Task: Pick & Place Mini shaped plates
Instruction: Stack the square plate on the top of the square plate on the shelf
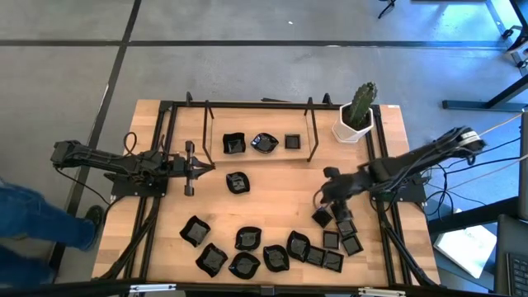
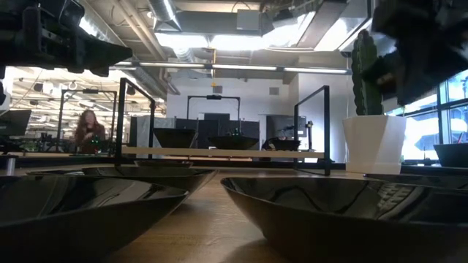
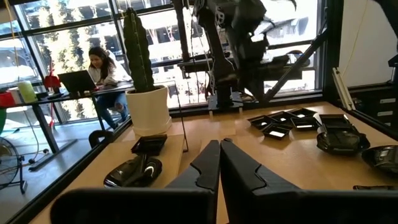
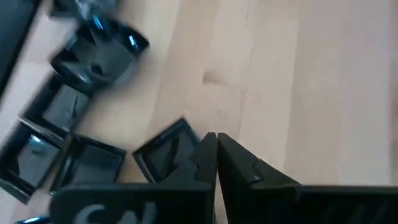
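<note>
The right gripper has its fingers pressed together and holds nothing. A small square plate lies flat on the table just beside the fingertips, at the near corner of the cluster of square plates, so the right arm is far nearer to it. The jaws would have to part before they can straddle a rim. The left gripper waits closed and empty, pointing towards three plates on the rack.
</note>
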